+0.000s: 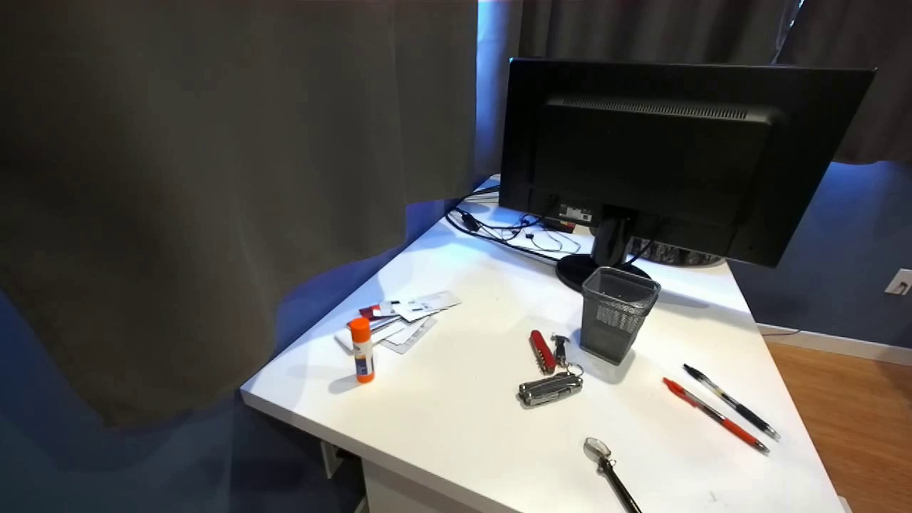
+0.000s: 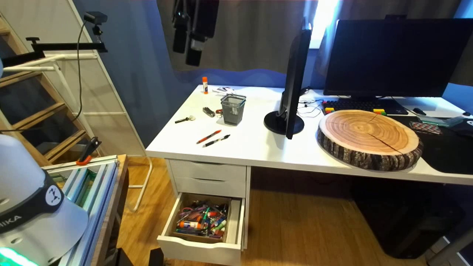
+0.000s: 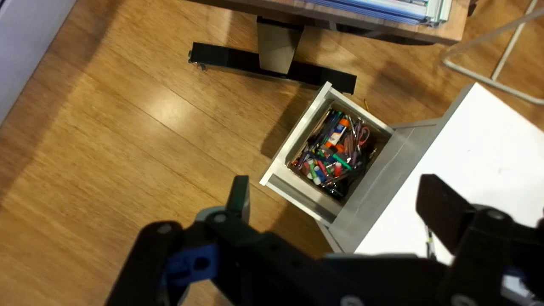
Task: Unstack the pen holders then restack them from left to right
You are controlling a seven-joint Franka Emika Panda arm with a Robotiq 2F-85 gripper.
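Observation:
The dark grey square mesh pen holders stand upright on the white desk as one nested stack, in both exterior views [image 1: 616, 320] [image 2: 233, 112]. A doubled rim shows at the top; the inner cup is mostly hidden by the outer one. My gripper [image 2: 187, 52] hangs high at the top of an exterior view, well above the desk and apart from the stack. In the wrist view my gripper [image 3: 335, 185] has its fingers wide apart with nothing between them. The pen holders are out of the wrist view.
A monitor [image 1: 684, 142] on a round black base [image 2: 273, 123] stands beside the stack. A red pen [image 1: 716, 415], a black pen [image 1: 732, 401], a multitool [image 1: 550, 390], a red knife [image 1: 542, 351] and a glue stick [image 1: 363, 350] lie or stand around. A drawer [image 2: 201, 245] is open below.

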